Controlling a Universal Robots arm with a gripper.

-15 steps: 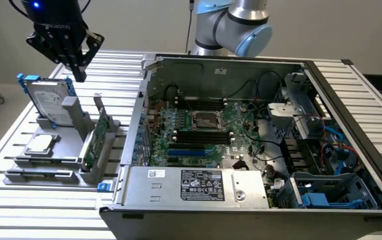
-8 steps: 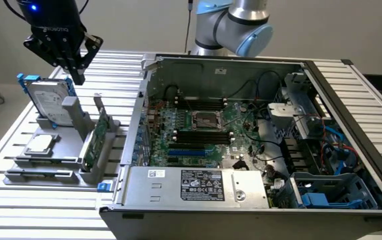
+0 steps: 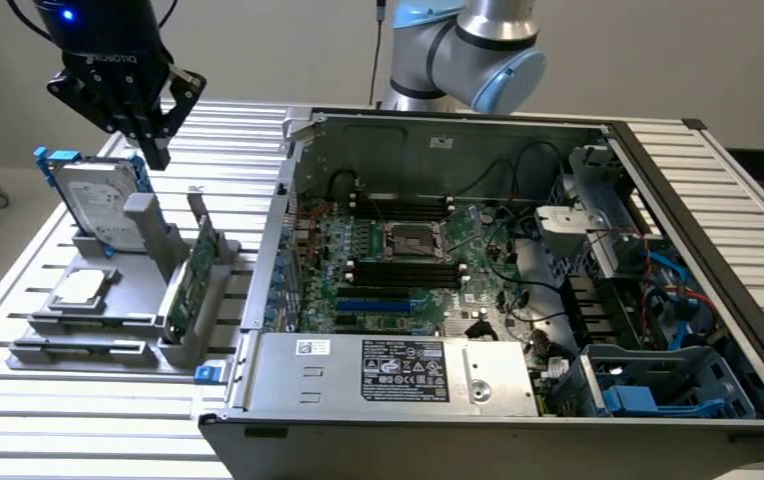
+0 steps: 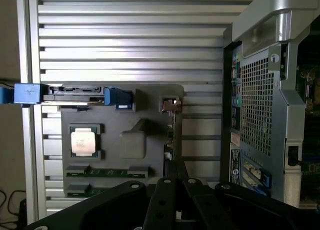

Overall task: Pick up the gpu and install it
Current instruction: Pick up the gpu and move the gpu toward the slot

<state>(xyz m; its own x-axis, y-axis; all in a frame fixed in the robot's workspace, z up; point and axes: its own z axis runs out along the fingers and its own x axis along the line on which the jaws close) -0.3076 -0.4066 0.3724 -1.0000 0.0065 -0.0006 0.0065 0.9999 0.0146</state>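
In the exterior view, the end effector (image 3: pixel 157 158) hangs above the grey holder (image 3: pixel 155 250) on the slatted table (image 3: pixel 35 400), its fingers pressed together and gripping nothing. Its tips are well above the holder, to the right of the silver hard drive (image 3: pixel 94 205) in the blue frame. The gpu (image 3: pixel 193 278) stands on edge in the holder, at the side nearest the open computer case (image 3: pixel 489 260), apart from the end effector. A small square chip (image 3: pixel 81 288) lies flat in the holder. In the wrist view, the closed end effector (image 4: pixel 175 176) looks down over the thin edge of the gpu (image 4: pixel 170 132), with the chip (image 4: pixel 83 141) and hard drive (image 4: pixel 75 93) farther off.
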